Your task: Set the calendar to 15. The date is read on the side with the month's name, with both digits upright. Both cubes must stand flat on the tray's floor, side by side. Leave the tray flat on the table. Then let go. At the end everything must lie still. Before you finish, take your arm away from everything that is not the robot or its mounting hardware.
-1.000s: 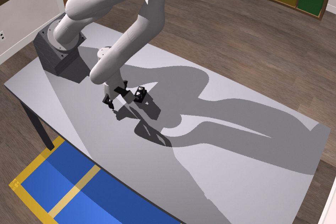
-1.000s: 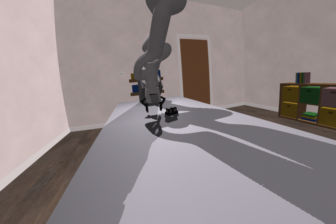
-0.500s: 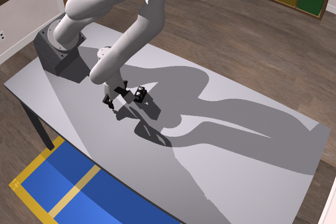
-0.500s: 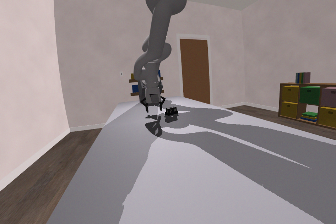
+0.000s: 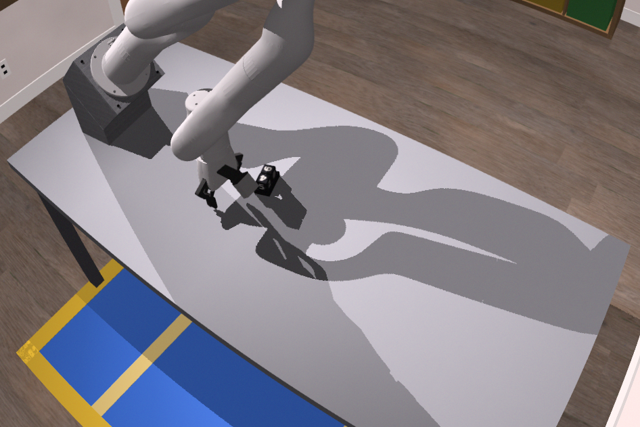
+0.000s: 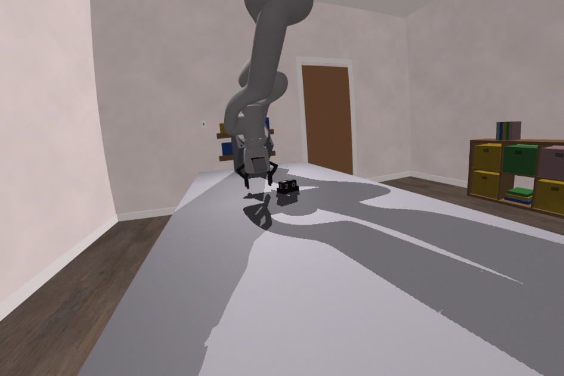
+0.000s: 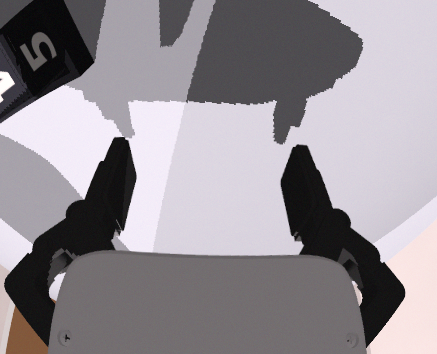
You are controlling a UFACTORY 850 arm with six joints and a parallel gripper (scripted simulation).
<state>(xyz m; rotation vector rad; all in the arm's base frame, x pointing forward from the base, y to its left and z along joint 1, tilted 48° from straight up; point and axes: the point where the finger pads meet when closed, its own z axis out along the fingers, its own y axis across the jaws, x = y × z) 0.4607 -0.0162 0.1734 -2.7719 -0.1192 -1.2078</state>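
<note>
A small black tray (image 5: 264,193) (image 6: 282,191) stands on the table with two black cubes side by side in it. The cube (image 5: 262,180) (image 6: 285,186) (image 7: 38,51) nearer the table's front edge has a 4 on top, a 5 on its outer end and a 2 toward the exterior camera. The other cube (image 5: 267,170) (image 6: 293,185) has a 6 or 9 on top and a 0 toward the exterior camera. No month's name can be read. My gripper (image 6: 259,185) (image 7: 210,159) is open and empty, beside the tray on the robot's side and above the table.
The pale table (image 5: 465,298) (image 6: 204,294) carries wide arm shadows. The robot's dark base (image 5: 111,111) stands at its far left end. A shelf unit (image 6: 471,167) with coloured boxes stands on the floor beyond the table. In the wrist view the calendar is partly cut off at the upper left.
</note>
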